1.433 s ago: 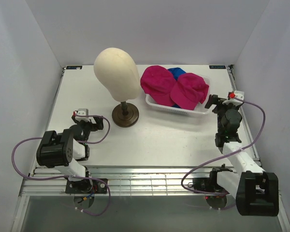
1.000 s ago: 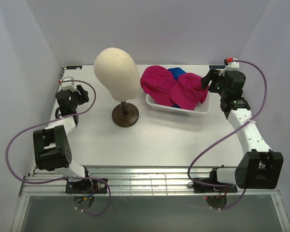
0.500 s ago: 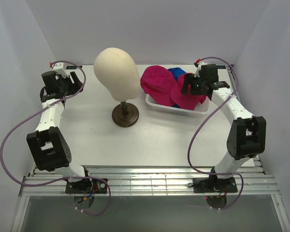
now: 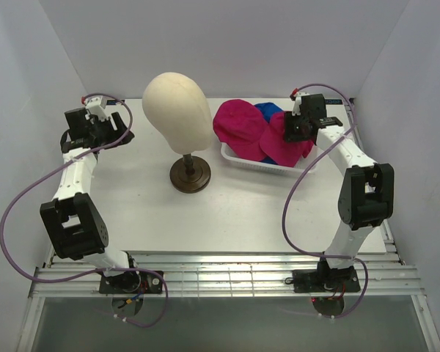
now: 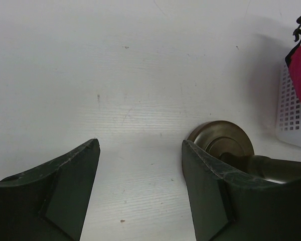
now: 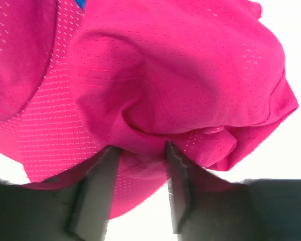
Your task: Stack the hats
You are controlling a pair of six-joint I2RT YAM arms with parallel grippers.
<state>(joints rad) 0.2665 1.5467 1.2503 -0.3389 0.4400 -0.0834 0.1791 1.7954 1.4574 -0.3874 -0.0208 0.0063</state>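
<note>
White table (image 4: 242, 213) with mannequin stand (image 4: 190, 176) and perforated basket (image 4: 255, 163)

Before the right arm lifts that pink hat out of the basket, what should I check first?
1. Right gripper on the right-hand pink hat, fabric in its grip: cannot tell.
2. Only one hat pinched: cannot tell.
3. Hat clear of the basket: not ok, lies inside.
4. Left gripper open and empty: ok.
5. Mannequin head upright, bare: ok.

Can make out only a sliver of blue hat (image 4: 267, 110) beneath the pink hats (image 4: 240, 126). Cannot tell whether the right hand (image 6: 141, 148) grips fabric. Loses part of the stand (image 5: 219, 142) behind a finger (image 5: 215, 201) of the left hand (image 5: 140, 143).
</note>
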